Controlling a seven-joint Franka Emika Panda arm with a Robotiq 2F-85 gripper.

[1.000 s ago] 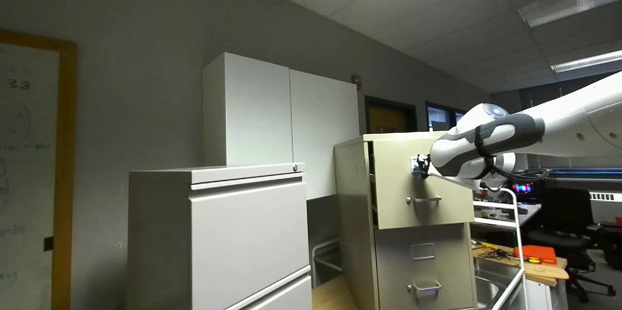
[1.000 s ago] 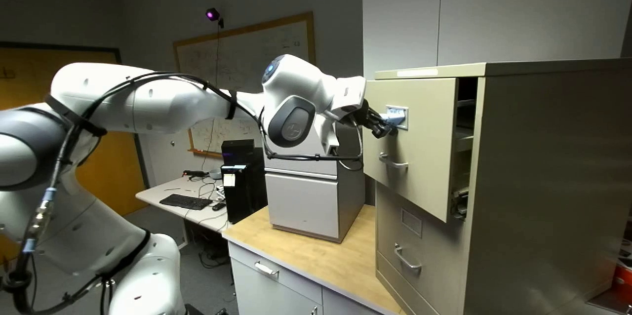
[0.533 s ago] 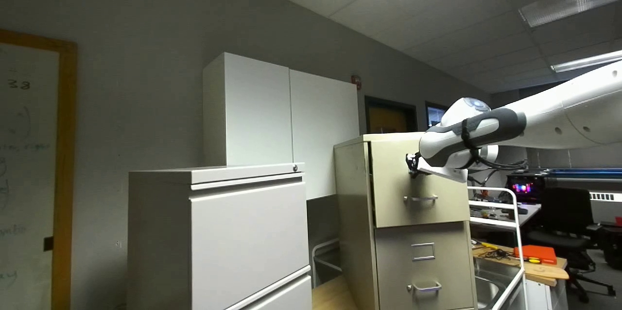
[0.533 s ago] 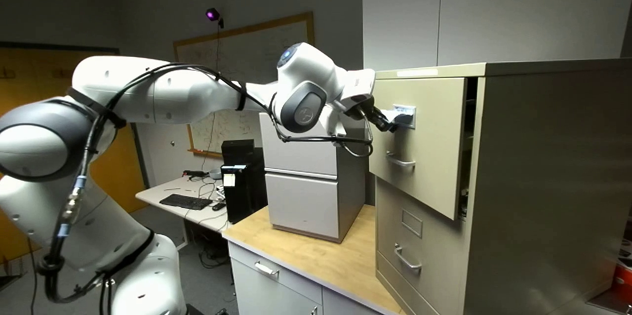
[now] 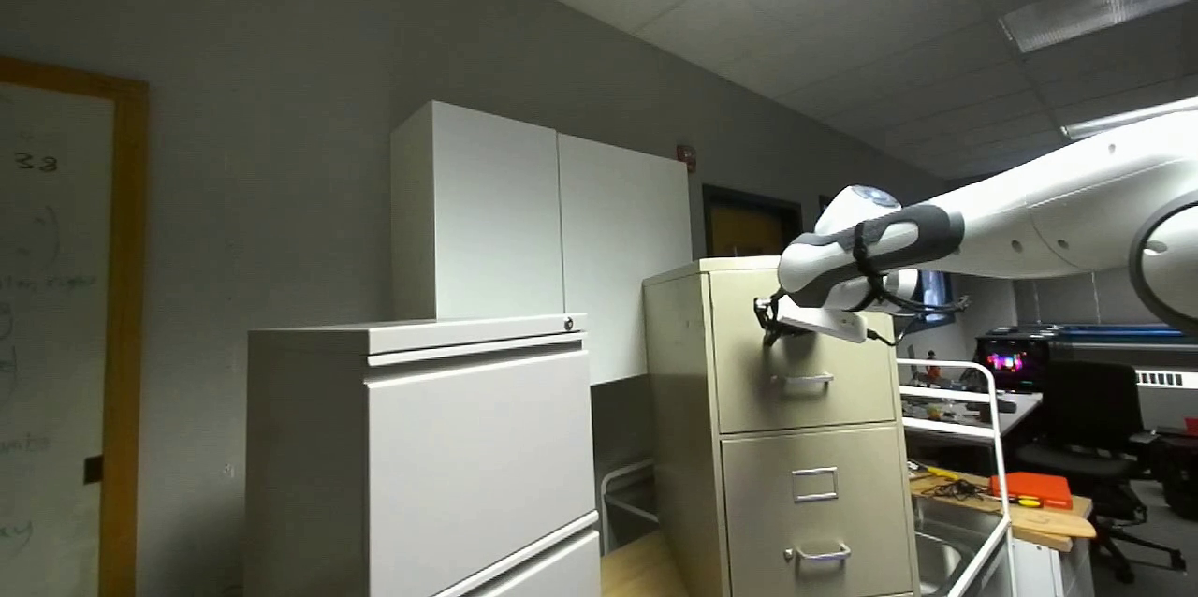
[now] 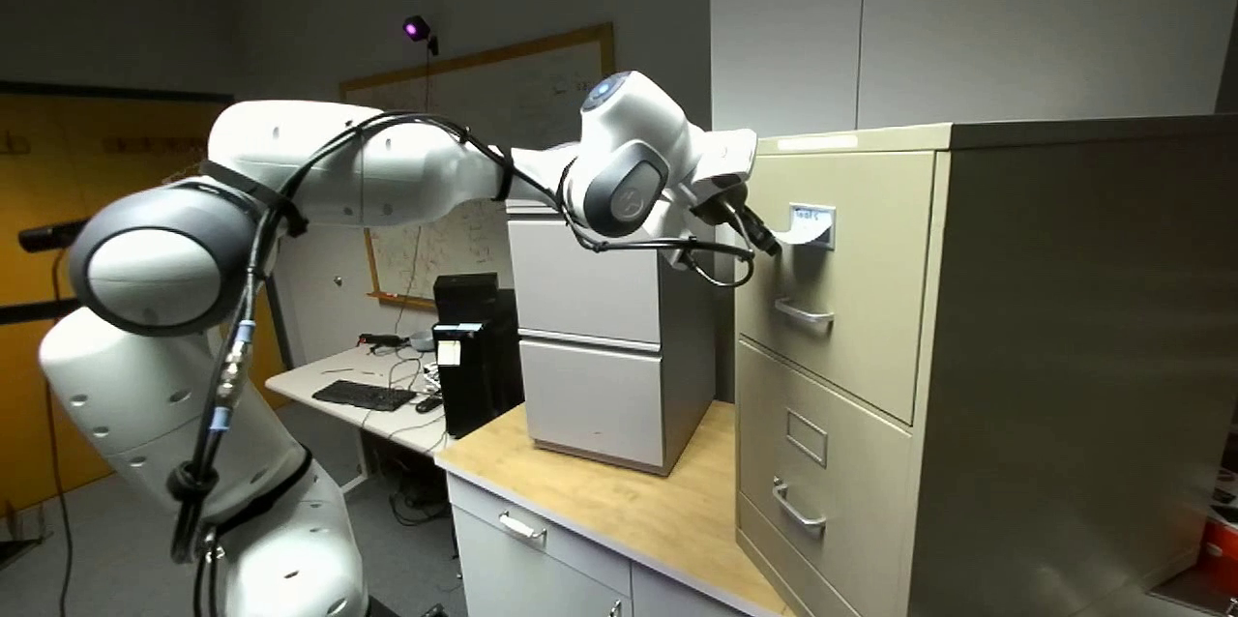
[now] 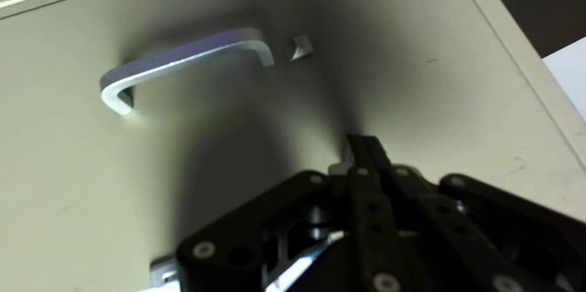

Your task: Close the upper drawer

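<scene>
The upper drawer's flat beige front (image 5: 749, 363) sits flush with the cabinet frame in an exterior view, and its front also lies flush in an exterior view (image 6: 870, 308). A silver handle (image 6: 805, 313) is on it, and a curled paper label (image 6: 808, 230) sticks out of its holder. My gripper (image 6: 771, 245) is shut and empty, its fingertips at the drawer front above the handle, beside the label. In the wrist view my fingertips (image 7: 364, 138) meet their shadow on the drawer front (image 7: 82, 164), and seem to touch it.
The lower beige drawer (image 6: 851, 511) lies flush below. A light-grey lateral cabinet (image 6: 590, 279) stands beside the filing cabinet on a wooden counter (image 6: 600, 501). White wall cabinets (image 5: 496, 213) hang behind. A white rail frame (image 5: 994, 429) stands at the cabinet's far side.
The upper drawer has slid in from partly open to flush with the frame. My arm and shut gripper have moved with it toward the cabinet, fingertips staying at the front.
</scene>
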